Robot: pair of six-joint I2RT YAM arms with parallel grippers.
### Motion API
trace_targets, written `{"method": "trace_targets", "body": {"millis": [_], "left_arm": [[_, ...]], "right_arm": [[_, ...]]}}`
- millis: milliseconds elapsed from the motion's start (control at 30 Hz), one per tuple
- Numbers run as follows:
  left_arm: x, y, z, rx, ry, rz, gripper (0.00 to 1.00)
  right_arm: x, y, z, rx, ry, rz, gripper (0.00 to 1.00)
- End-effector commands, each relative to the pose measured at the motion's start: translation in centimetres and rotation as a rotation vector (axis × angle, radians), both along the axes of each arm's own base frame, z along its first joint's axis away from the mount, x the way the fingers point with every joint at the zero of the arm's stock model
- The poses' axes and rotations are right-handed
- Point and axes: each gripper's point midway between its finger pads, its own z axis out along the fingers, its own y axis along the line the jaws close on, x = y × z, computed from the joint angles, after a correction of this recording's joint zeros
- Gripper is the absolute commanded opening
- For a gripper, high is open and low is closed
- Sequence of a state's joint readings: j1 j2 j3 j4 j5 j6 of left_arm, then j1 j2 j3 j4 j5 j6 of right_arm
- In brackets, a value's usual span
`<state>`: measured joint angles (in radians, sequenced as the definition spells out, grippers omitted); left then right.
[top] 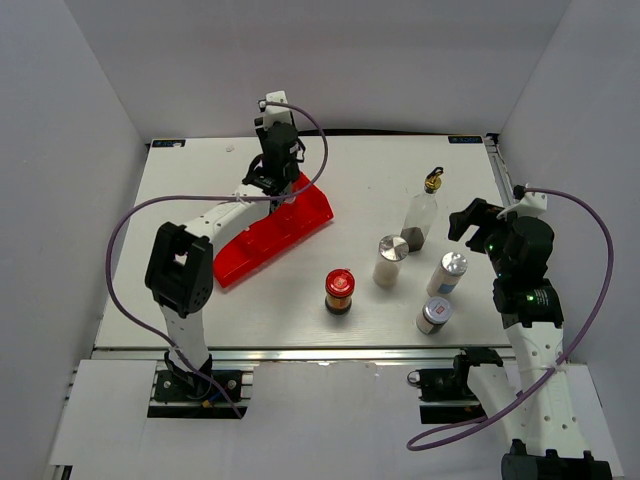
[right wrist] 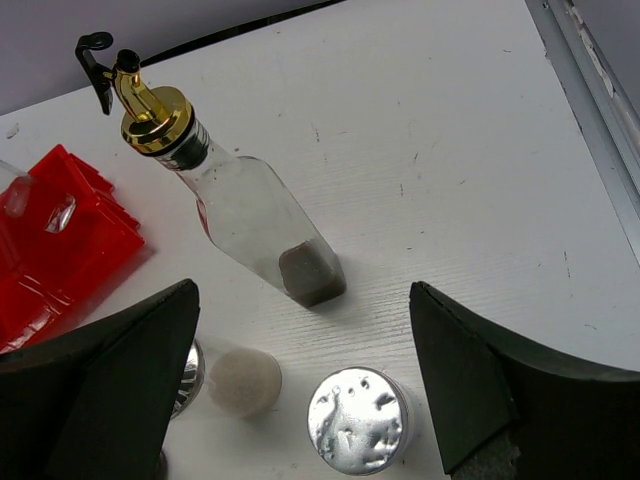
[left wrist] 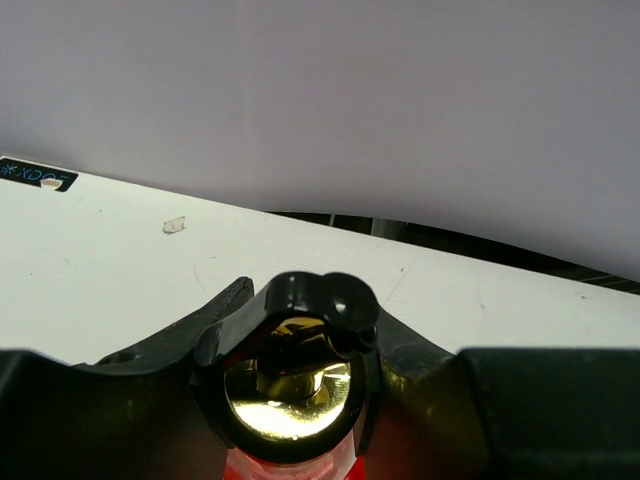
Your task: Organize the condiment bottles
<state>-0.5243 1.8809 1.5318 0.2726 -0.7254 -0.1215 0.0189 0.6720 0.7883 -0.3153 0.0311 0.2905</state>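
As left arm [top: 215, 215] stretches over tray [top: 262, 245], jaws gripping bottle [left wrist: 288, 400], right jaws wide.

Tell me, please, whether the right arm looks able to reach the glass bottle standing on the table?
Probably yes: the right hand is open and faces the glass bottle, with only bare table between them; the shakers sit nearer the arm's base.

White table [top: 200, 190], red tray [top: 275, 235] L, glass bottle [top: 421, 215], 3 shakers [top: 390, 262] R, red-lid jar [top: 339, 291] ctr
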Motion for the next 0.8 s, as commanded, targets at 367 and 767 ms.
{"method": "trace_targets", "body": {"millis": [367, 767], "left_arm": [[1.2, 0.7, 4.1, -0.115, -0.170, 0.039, 0.04], [2.3, 0.4, 1.5, -0.060, -0.119, 0.046, 0.51]], "right_arm": [[0.2, 0.1, 1.1, 0.007, -0.051, 0.008, 0.89], [-0.1, 1.0, 1.2, 0.009, -0.073, 0.061, 0.89]]}}
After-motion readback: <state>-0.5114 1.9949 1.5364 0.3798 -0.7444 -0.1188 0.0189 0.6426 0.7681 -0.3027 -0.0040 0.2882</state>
